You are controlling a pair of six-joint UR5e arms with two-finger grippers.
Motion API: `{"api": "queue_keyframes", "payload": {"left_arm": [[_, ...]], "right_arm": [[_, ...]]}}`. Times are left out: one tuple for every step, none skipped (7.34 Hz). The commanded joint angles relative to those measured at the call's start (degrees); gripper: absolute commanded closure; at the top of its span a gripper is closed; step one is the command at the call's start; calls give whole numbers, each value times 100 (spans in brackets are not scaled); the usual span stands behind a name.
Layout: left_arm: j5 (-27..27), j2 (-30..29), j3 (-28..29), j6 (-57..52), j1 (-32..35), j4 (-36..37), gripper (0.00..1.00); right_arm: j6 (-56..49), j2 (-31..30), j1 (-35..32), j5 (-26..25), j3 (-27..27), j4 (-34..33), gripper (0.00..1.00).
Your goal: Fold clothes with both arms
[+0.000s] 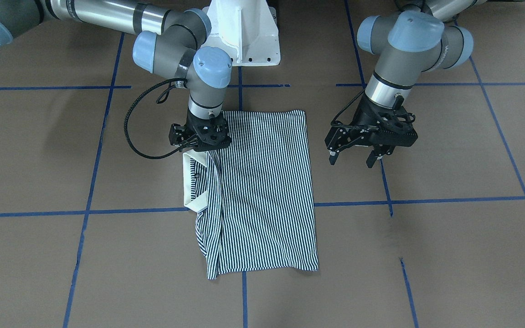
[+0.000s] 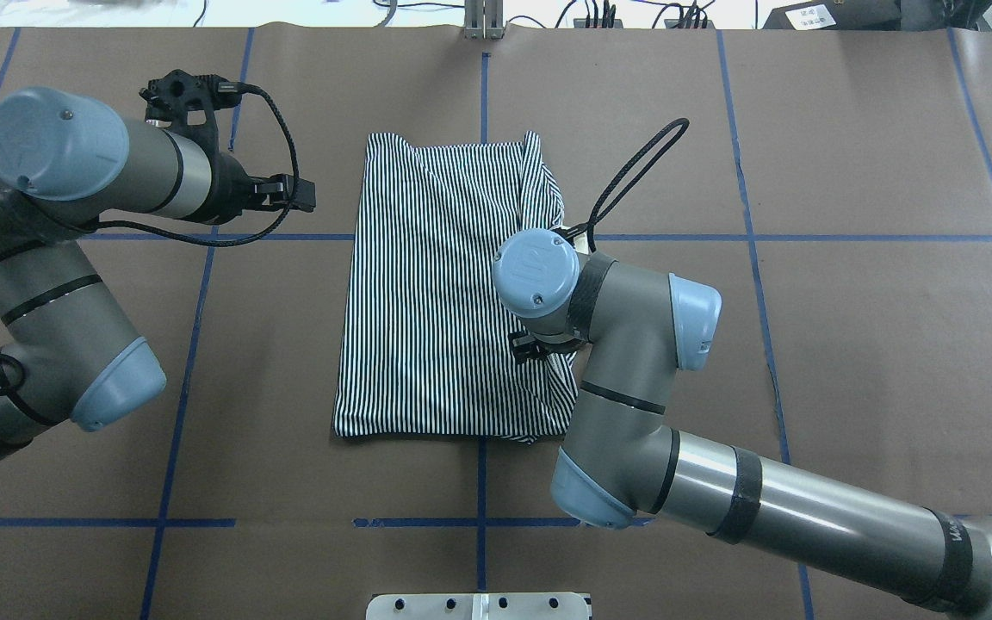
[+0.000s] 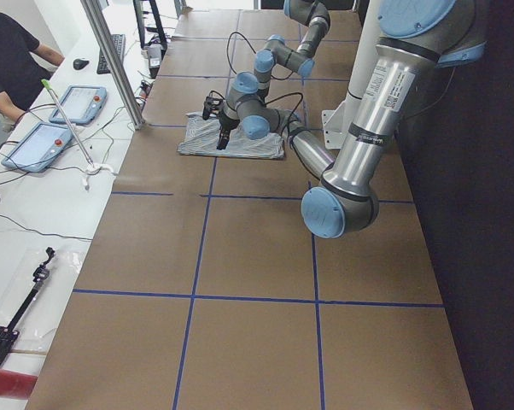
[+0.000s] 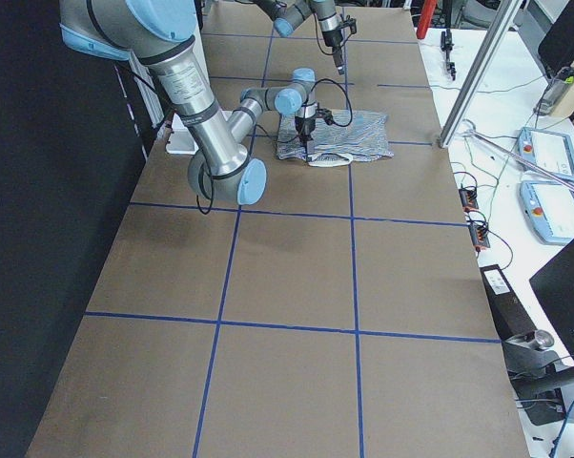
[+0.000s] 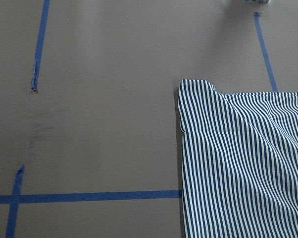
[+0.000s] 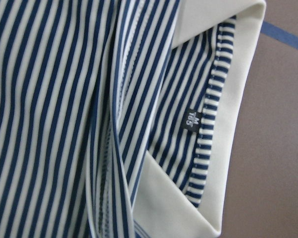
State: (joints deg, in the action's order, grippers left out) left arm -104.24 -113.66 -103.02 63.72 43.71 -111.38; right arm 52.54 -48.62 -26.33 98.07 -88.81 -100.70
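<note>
Brown table [image 1: 426, 250] bears polo shirt [image 1: 262, 191], long axis robot-to-operators, collar [image 1: 189, 182] rightward; left pincer [image 1: 351, 162] apart; right pincer [image 1: 203, 148] open just above it.

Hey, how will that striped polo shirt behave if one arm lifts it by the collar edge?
Probably floppy: the shirt lies flat with soft wrinkles and a rumpled side edge, so it would likely sag and unfold from one pinch. It looks thin, so likely light. The white collar keeps a crisper fold, perhaps slightly stiffer.
</note>
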Motion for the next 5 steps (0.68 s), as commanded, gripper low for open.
{"api": "queue_keyframes", "payload": {"left_arm": [[0, -24, 1, 9, -3, -7, 0], [0, -51, 1, 9, -3, -7, 0], [0, -42, 1, 9, 6, 2, 0], [0, -42, 1, 0, 6, 2, 0], [0, -51, 1, 0, -3, 2, 0]], "right_arm": [[-16, -121, -91, 1, -205, -2, 0], [-16, -278, -109, 1, -320, -2, 0], [-16, -567, -170, -8, -600, -11, 0], [-42, -883, -170, -60, -750, 41, 0], [-16, -817, -197, -60, -752, 76, 0]]}}
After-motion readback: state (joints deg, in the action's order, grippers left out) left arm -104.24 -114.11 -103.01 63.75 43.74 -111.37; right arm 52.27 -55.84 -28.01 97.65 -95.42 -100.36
